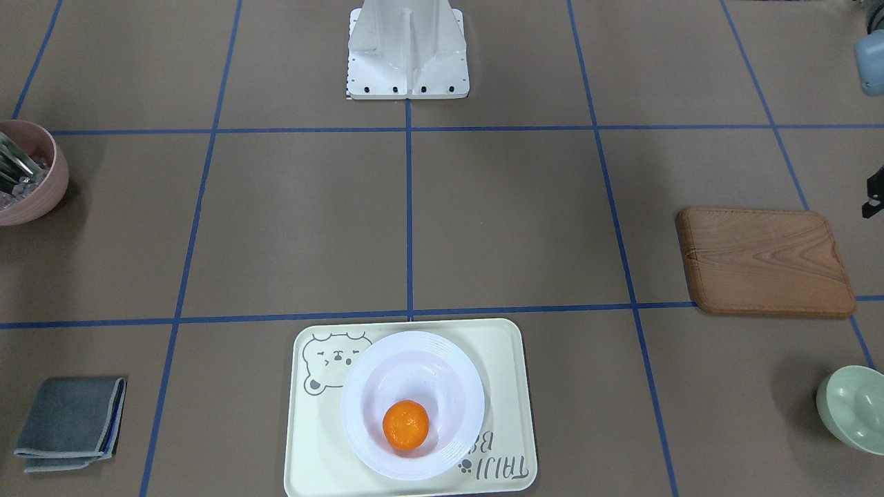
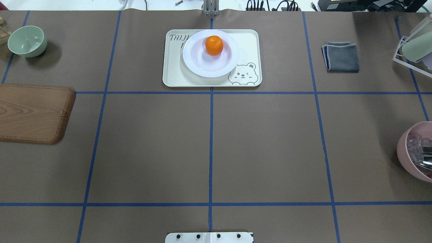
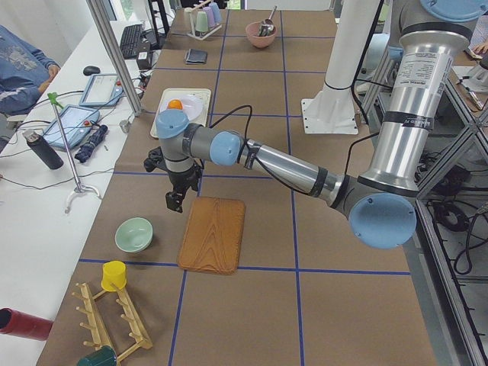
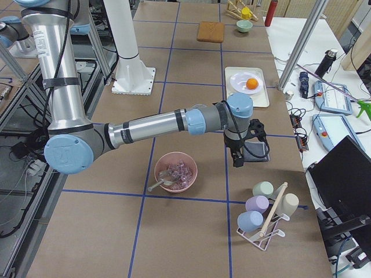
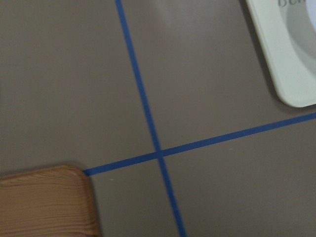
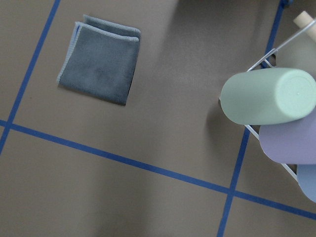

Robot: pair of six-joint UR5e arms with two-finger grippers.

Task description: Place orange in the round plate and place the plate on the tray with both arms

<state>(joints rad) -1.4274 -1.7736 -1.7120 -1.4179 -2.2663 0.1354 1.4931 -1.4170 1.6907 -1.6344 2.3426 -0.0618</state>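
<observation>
The orange (image 1: 406, 426) (image 2: 214, 45) lies in the sunken centre of the white round plate (image 1: 359, 431) (image 2: 192, 62). The plate rests on the cream tray (image 1: 311, 455) (image 2: 172, 72) with the bear drawing, at the table's far middle. My left gripper (image 3: 174, 202) hangs above the table between the tray and the wooden board, well away from the plate; it is open. My right gripper (image 4: 237, 161) hovers over the grey cloth, with nothing seen in it, and it is open too. A corner of the tray (image 5: 291, 74) shows in the left wrist view.
The brown wooden board (image 2: 30, 113) and a pale green bowl (image 2: 27, 40) lie on the robot's left. On its right are a folded grey cloth (image 2: 341, 56), a pink bowl (image 2: 416, 152) with utensils and a cup rack (image 6: 269, 96). The white robot base (image 1: 407, 52) is bolted mid-table.
</observation>
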